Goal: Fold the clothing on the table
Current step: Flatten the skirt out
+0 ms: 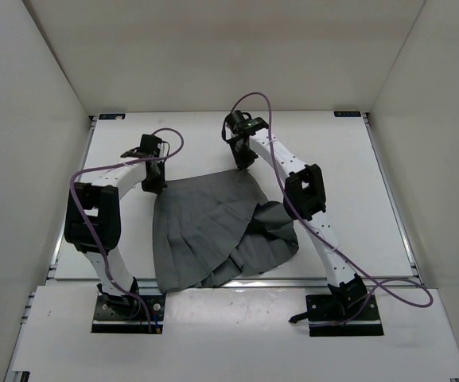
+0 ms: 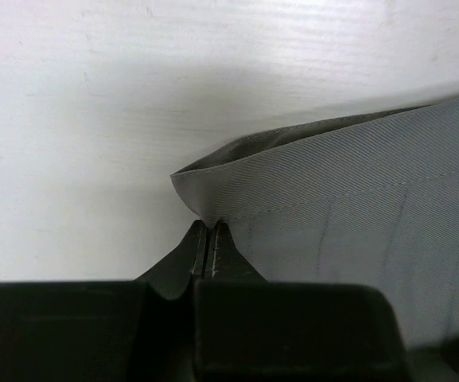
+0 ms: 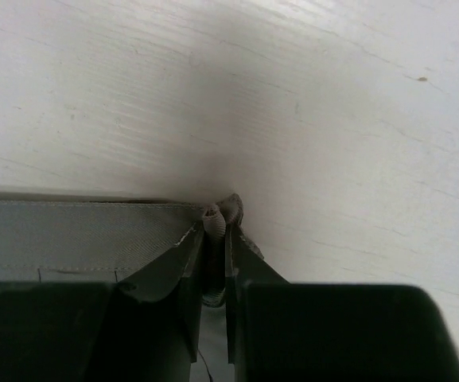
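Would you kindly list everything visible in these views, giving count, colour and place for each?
clothing: one, dark grey, pleated, spread on the table between the two arms
table: one, white, fills the middle of the top view
walls: white, around the table
cables: two, purple, one looping along each arm
base plates: two, black, at the near edge
arms: two, white with black joints, reaching to the garment's far edge
left end effector: one, black, shut on the clothing's far left corner
right end effector: one, black, shut on bunched fabric at the far right corner
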